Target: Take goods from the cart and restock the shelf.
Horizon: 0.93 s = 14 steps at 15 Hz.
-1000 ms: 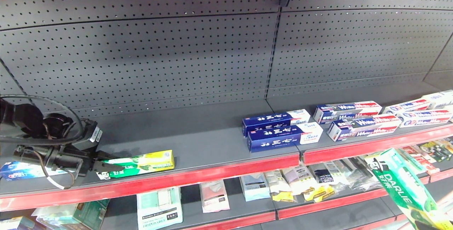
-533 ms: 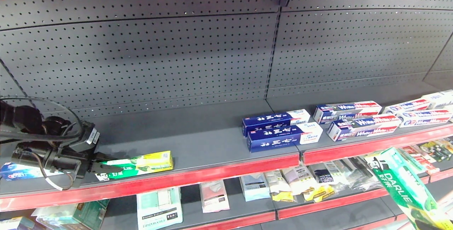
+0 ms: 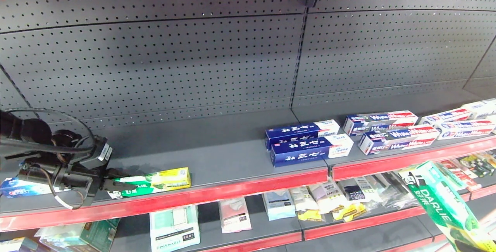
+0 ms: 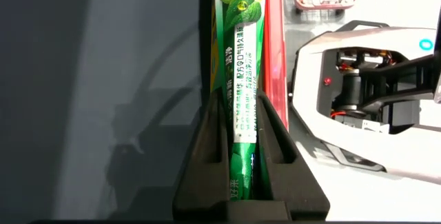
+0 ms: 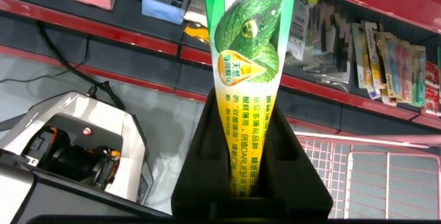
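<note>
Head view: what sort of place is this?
Probably a shop aisle: a dark grey metal shelf with red front edge, blue cardboard toothpaste boxes in rows, packaged goods on the tier below.

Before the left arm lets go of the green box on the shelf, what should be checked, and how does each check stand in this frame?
1. Grip: left gripper shut on the green box: ok.
2. Placement: green box lies behind the red front lip: ok.
3. Support: green box resting fully on the shelf: cannot tell.
4. Spacing: bare shelf between the green box and the blue boxes: ok.
5. Other arm: right gripper shut on the second green box, held off to the right, lower than this shelf: ok.
</note>
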{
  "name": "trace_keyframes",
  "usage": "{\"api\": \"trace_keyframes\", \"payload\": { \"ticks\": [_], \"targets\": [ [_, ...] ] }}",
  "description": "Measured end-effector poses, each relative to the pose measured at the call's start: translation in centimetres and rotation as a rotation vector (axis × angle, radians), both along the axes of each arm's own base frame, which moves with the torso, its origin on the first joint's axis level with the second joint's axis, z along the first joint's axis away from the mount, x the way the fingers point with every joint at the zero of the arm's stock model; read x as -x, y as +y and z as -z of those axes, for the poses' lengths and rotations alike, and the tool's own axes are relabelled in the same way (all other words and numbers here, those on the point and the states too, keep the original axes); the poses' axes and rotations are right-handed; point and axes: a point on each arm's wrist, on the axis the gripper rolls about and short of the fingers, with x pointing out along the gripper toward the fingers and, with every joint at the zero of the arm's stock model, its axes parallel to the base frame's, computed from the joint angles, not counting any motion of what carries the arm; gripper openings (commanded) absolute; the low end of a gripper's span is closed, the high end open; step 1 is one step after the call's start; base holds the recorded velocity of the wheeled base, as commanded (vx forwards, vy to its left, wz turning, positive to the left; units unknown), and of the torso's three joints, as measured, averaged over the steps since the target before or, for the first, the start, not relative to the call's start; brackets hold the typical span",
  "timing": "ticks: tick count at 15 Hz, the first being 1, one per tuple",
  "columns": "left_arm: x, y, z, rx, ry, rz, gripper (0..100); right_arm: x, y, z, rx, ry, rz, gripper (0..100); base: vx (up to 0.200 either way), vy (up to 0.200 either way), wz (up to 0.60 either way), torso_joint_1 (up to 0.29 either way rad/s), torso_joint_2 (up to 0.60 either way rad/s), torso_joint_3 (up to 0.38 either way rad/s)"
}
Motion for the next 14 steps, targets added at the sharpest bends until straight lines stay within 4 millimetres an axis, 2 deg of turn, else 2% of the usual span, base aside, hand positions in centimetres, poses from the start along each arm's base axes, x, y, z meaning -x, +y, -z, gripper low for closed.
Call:
{"api": "trace_keyframes", "payload": {
  "ticks": [14],
  "targets": [
    [0.43, -0.01, 0.4, 0.01, 0.027, -0.004, 0, -0.26, -0.01, -0.28, 0.003, -0.001, 0.0, 0, 0.0, 0.0, 0.0, 0.0, 0.0, 0.0]
  ]
}}
